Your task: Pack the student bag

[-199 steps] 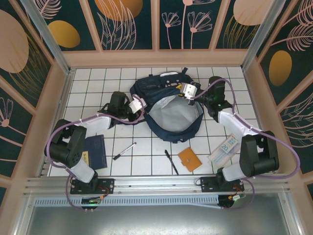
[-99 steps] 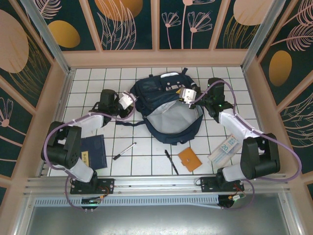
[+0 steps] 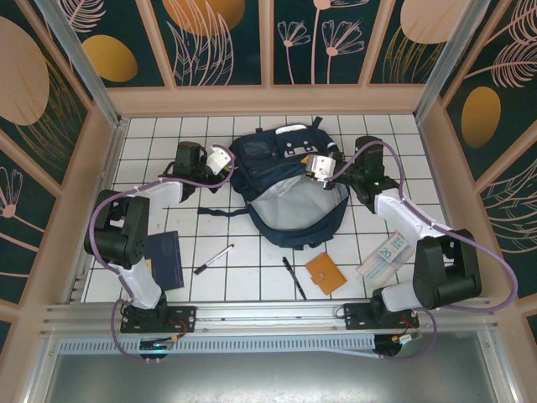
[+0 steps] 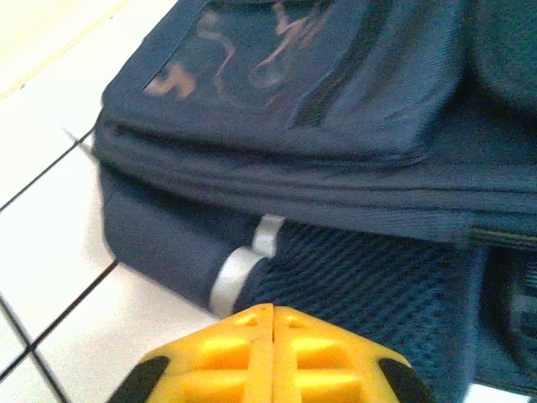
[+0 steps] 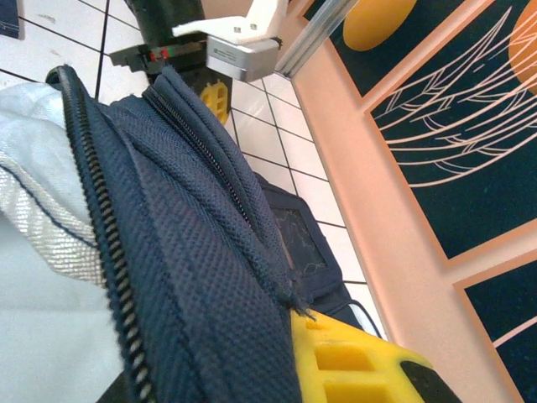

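Now the student bag (image 3: 289,189) lies open on the desk (image 3: 151,143), held by one end effector.
It sits toward the far middle of the white tiled surface, its grey-lined mouth facing near. The right end effector (image 3: 317,168) is clamped on the zipper rim (image 5: 101,243) at the far side of the bag's mouth. The left end effector (image 3: 225,159) is just beside the bag's far left side, its yellow fingers (image 4: 226,353) pressed together with nothing between them.

We observed a dark-blue notebook (image 3: 168,260), a white pen (image 3: 214,259), a black pen (image 3: 294,278), an orange wallet (image 3: 325,274) and a white-and-blue packet (image 3: 384,254) lying apart on the tiled table (image 3: 252,270).
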You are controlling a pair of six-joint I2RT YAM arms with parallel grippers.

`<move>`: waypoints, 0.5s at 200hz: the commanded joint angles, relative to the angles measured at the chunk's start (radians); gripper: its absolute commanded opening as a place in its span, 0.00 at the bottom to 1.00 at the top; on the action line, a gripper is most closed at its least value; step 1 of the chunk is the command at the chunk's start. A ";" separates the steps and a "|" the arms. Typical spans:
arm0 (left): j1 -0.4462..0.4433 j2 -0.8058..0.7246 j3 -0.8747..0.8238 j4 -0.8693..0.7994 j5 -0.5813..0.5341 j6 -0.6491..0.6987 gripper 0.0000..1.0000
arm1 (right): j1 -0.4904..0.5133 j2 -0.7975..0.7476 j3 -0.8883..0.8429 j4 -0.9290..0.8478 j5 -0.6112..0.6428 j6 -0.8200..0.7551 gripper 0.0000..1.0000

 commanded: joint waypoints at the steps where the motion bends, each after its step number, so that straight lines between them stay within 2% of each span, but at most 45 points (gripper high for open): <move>1: 0.003 -0.098 -0.083 -0.021 0.218 0.128 0.27 | 0.010 -0.028 -0.003 0.124 0.004 0.053 0.00; 4: 0.003 -0.108 -0.094 -0.025 0.229 0.139 0.33 | 0.008 -0.027 -0.002 0.129 0.004 0.059 0.00; 7: 0.003 -0.120 -0.105 -0.030 0.239 0.147 0.36 | 0.007 -0.024 -0.001 0.135 0.004 0.065 0.00; 32: 0.003 -0.178 -0.135 -0.135 0.271 0.225 0.39 | 0.006 -0.010 0.010 0.171 0.008 0.110 0.00; 44: 0.001 -0.195 -0.164 -0.128 0.305 0.230 0.45 | 0.006 -0.004 0.015 0.186 0.004 0.123 0.00; 69: -0.043 -0.225 -0.214 -0.079 0.254 0.259 0.50 | 0.007 0.008 0.029 0.189 -0.006 0.133 0.00; 100: -0.098 -0.205 -0.182 -0.097 0.221 0.282 0.49 | 0.007 0.006 0.024 0.194 -0.009 0.139 0.00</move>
